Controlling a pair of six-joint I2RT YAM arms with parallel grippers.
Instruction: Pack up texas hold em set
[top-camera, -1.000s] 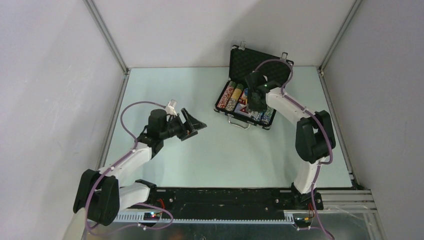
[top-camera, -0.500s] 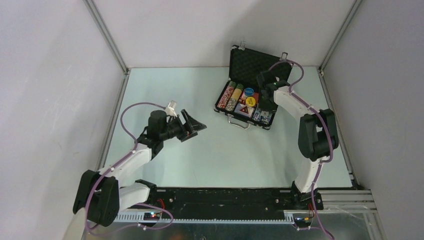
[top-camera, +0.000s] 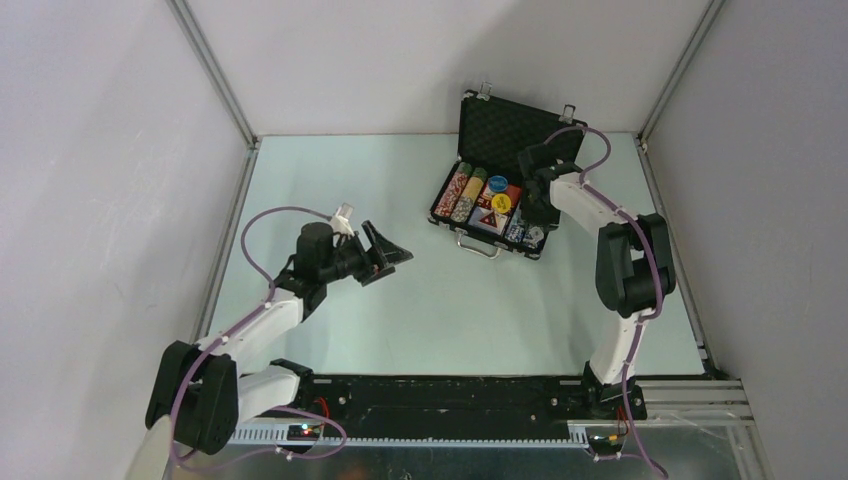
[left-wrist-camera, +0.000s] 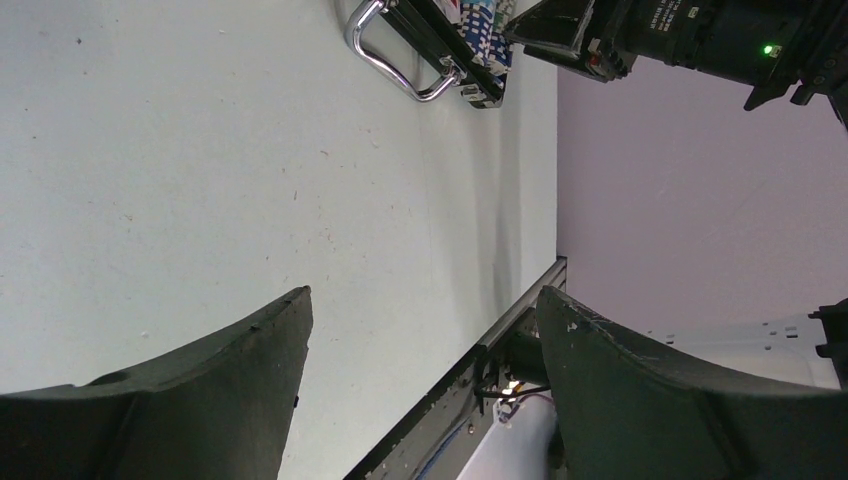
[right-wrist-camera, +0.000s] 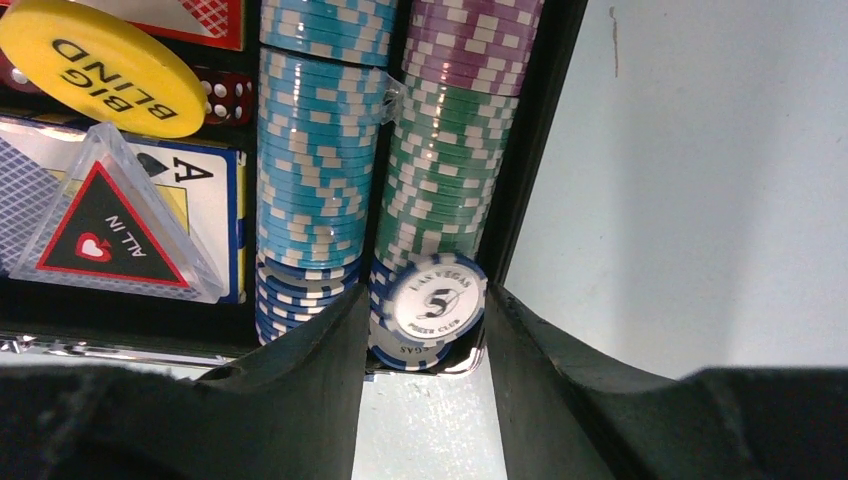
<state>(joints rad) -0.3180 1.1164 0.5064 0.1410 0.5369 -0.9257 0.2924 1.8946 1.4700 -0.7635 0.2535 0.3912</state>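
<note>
Over the tabletop's near left, the left gripper hangs spread wide. Farther back on the right, the right gripper straddles the end poker chips in the open briefcase; whether it pinches them, I cannot tell.

The counter is a flat, pale green surface, bounded by metal rails on its left and right sides and by a white wall at the rear; the left wrist view shows small dark specks and faint scuffs on it. One item lies directly on it: an open black briefcase, set in the far right quarter near the rear wall, lid upright, its silver handle facing the near edge. Both arm bases stand at the near edge.
</note>
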